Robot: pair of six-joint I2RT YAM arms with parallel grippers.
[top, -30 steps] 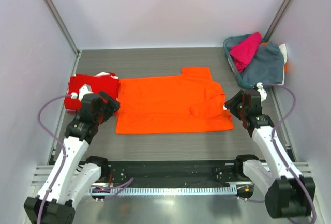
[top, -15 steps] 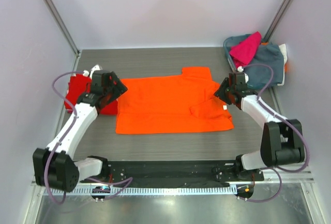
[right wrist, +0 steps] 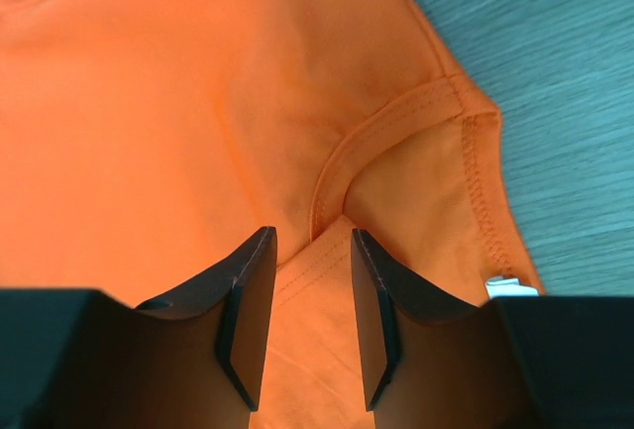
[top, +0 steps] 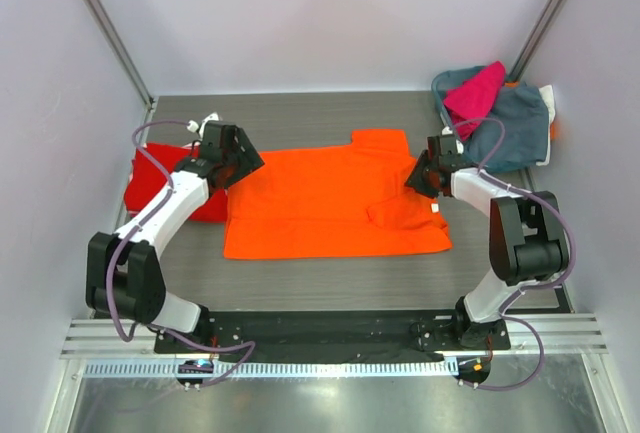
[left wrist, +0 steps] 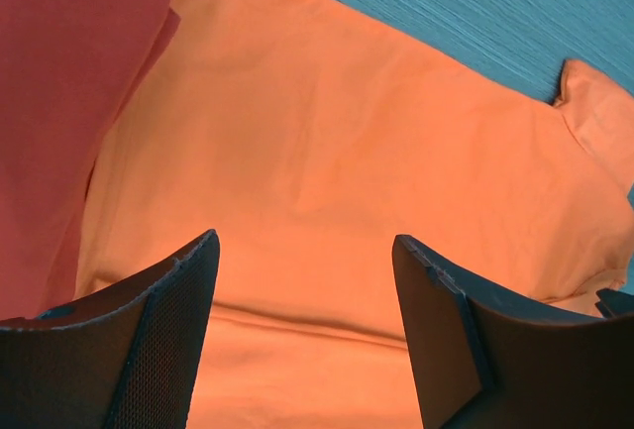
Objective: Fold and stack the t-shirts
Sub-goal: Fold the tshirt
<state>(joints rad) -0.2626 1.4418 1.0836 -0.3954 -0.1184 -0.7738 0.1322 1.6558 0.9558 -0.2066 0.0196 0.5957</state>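
Table point(top: 330, 113) carries the orange t-shirt point(top: 320, 198) spread flat in the middle, neckline at its right end. The red t-shirt point(top: 160, 178) sits folded just beside its left edge, and the magenta t-shirt point(top: 475, 93) lies on a grey cloth heap point(top: 510, 128) at the far right. Count: three shirts, one per colour. Both arms have moved a little further toward the orange shirt's far corners. Left gripper point(left wrist: 307, 251) hangs wide open over orange fabric, holding nothing. Right gripper point(right wrist: 312, 241) has narrowed, half-open astride the neckline with no pinch yet. This likely marks a fold grasp starting.

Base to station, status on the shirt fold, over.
Left tool open above orange t-shirt, near red t-shirt. Right tool open, astride its collar, no grip seen. Shirt spread flat. Nothing in the way.
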